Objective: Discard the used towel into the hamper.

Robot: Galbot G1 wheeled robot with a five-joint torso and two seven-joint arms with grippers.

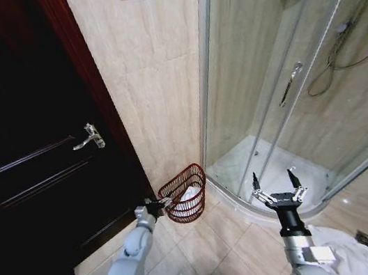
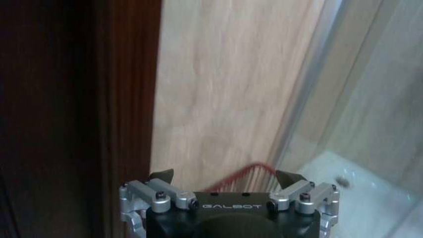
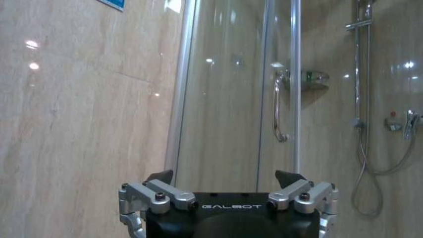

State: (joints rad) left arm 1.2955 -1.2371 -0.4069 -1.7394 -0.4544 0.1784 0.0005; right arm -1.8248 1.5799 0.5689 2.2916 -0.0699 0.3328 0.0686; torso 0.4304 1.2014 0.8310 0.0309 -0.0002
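The hamper (image 1: 183, 195), a dark red wire basket, stands on the floor in the corner between the door and the shower. A white towel (image 1: 192, 194) lies inside it. My left gripper (image 1: 161, 203) is in the air short of the hamper, well above its top. In the left wrist view this gripper (image 2: 225, 176) is open with nothing between its fingertips, and the hamper's red rim (image 2: 250, 172) shows beyond them. My right gripper (image 1: 275, 183) is open and holds nothing, raised in front of the shower tray's edge; the right wrist view shows it (image 3: 225, 174) facing the shower glass.
A dark wooden door (image 1: 27, 171) with a silver handle (image 1: 90, 136) fills the left side. The curved glass shower enclosure (image 1: 277, 58) and its white tray (image 1: 265, 159) stand to the right. Beige tiled wall (image 1: 153, 79) lies between them, tiled floor below.
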